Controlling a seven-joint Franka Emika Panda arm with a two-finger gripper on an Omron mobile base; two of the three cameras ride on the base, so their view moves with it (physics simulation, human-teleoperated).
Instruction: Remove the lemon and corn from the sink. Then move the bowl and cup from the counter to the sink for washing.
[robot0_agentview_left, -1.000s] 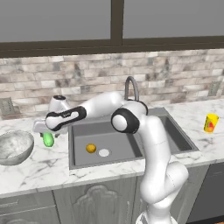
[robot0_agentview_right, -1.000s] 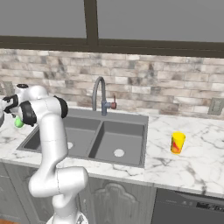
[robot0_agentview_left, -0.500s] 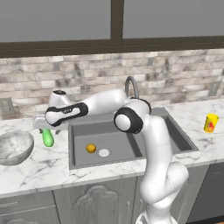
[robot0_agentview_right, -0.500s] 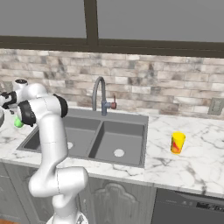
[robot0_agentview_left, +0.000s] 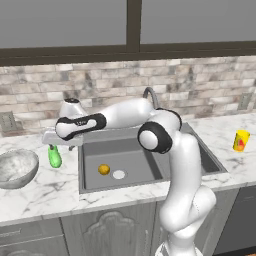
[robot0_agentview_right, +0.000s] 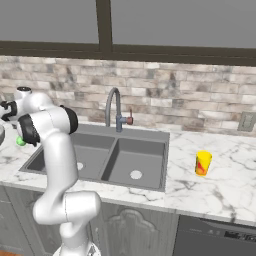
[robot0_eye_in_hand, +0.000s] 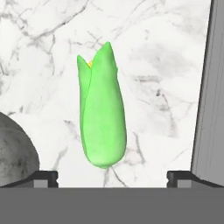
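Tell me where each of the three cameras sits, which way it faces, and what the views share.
Left base view: behind the arm's left, looking down at the sink, lemon, bowl; the arm rises lower right.
Right base view: behind its right, over the sink toward the cup; the arm rises lower left.
Hand view: on the hand, looking down at the corn lying on the counter between the open gripper tips.
Shared: both base views show sink, cup, faucet; the corn appears in all three.

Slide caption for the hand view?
Open claw above the green corn lying on the marble counter, bowl alongside.
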